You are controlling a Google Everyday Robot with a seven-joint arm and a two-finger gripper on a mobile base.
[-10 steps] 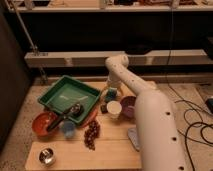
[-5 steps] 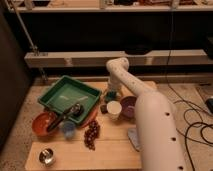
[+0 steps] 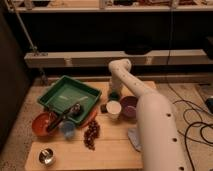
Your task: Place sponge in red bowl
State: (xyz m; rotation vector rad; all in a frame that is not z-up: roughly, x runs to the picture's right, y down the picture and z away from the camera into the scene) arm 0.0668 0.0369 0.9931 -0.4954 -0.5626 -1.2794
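The orange-red bowl (image 3: 41, 125) sits at the table's left front, with a dark utensil leaning across it. My white arm reaches over the table from the right and bends down to the gripper (image 3: 114, 93), near the table's back middle. A small teal-green block, the sponge (image 3: 114, 97), shows right at the gripper's tip, just behind the white cup (image 3: 113, 109). I cannot tell whether the gripper holds it. The gripper is far to the right of the red bowl.
A green tray (image 3: 65, 92) lies between gripper and red bowl, over a flat red plate (image 3: 91, 118). A purple bowl (image 3: 131, 106) is beside the cup. A blue cup (image 3: 67, 129), dark red cluster (image 3: 91, 134), metal bowl (image 3: 46, 156) and grey-blue pad (image 3: 134, 136) lie in front.
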